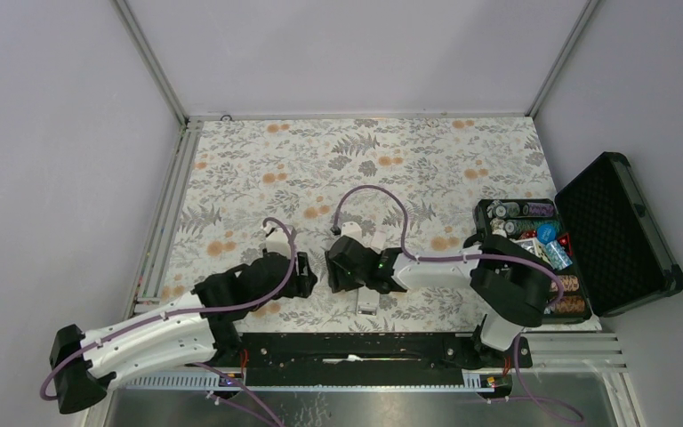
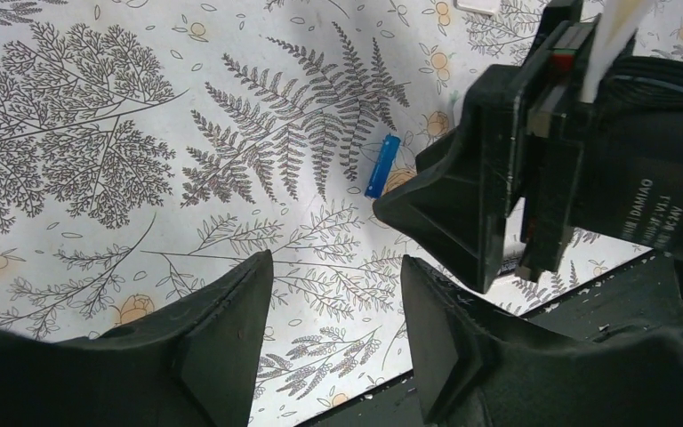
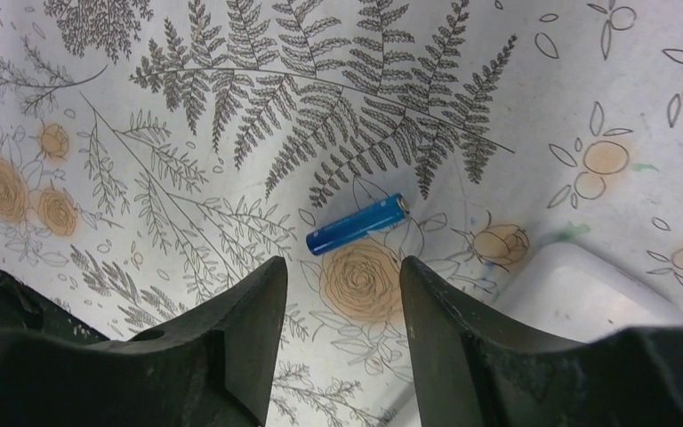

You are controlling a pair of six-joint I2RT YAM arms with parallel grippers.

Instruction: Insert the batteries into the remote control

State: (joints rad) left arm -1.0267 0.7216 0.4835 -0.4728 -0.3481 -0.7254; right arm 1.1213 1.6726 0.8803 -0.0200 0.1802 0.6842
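One blue battery (image 3: 357, 224) with a silver tip lies flat on the flowered cloth, just beyond the tips of my right gripper (image 3: 342, 267). That gripper is open and empty. The same battery (image 2: 382, 165) shows in the left wrist view, ahead of my open, empty left gripper (image 2: 336, 267) and next to a black finger (image 2: 449, 200) of the right gripper. The white remote control (image 3: 587, 298) lies at the right gripper's lower right, partly hidden by a finger. From above, both grippers (image 1: 307, 277) (image 1: 336, 271) sit close together mid-table, with the remote control (image 1: 367, 304) just below the right one.
An open black case (image 1: 618, 233) stands at the right edge, its tray (image 1: 483, 216) packed with chip stacks and small items. A black rail (image 1: 365, 345) runs along the near edge between the arm bases. Metal frame rails (image 1: 164, 222) border the left side.
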